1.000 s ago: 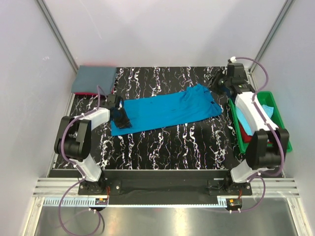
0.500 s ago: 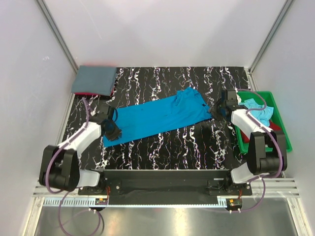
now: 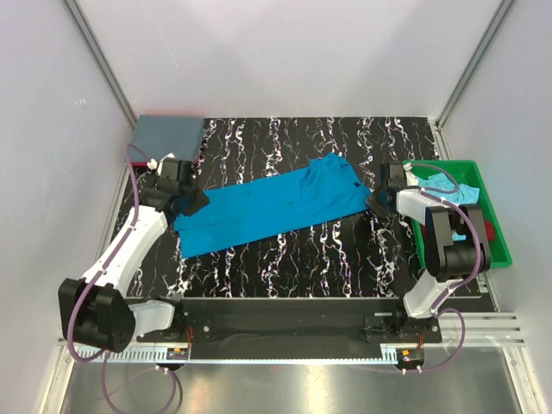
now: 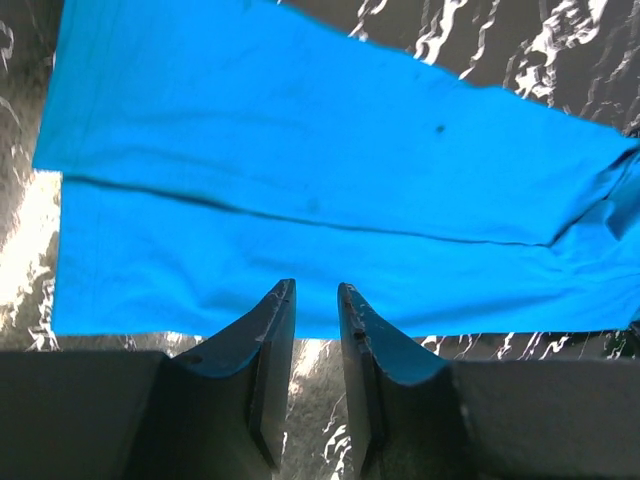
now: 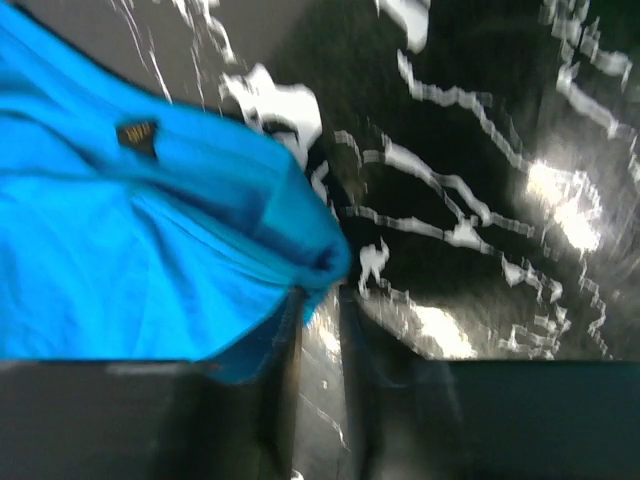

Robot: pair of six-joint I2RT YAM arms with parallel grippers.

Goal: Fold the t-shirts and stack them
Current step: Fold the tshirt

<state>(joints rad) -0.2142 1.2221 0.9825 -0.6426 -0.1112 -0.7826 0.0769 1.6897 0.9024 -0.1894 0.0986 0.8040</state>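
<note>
The left gripper (image 4: 316,288) hovers with its jaws a slim gap apart and nothing between them, over the hem of the turquoise t-shirt (image 3: 267,205) at the end farthest from the green tray (image 3: 496,241). The right gripper (image 5: 320,290) sits at the shirt end nearest the tray, with cloth bunched against its tips. That view is too blurred to tell whether it has pinched the fabric or is merely touching it. The shirt lies flat on the marbled table (image 3: 302,259), just beside the tray and stretching slantwise away from it. The main risk, as I judge it, is an uneven pickup. If only 1 gripper takes hold, the cloth would drag and crumple rather than lift as a straight edge. The narrow left jaws could also skate over the hem and catch only 1 layer, or none. A pull toward the tray might drag the bunched end over its rim. Counted: 2 grippers, 1 tray, 1 turquoise shirt spread out, and 1 grey folded shirt (image 3: 166,138) well apart from the tray at the opposite far corner. Inside the tray are 1 light aqua shirt (image 3: 440,183) and 1 scrap of red cloth (image 3: 490,231), mostly hidden.
</note>
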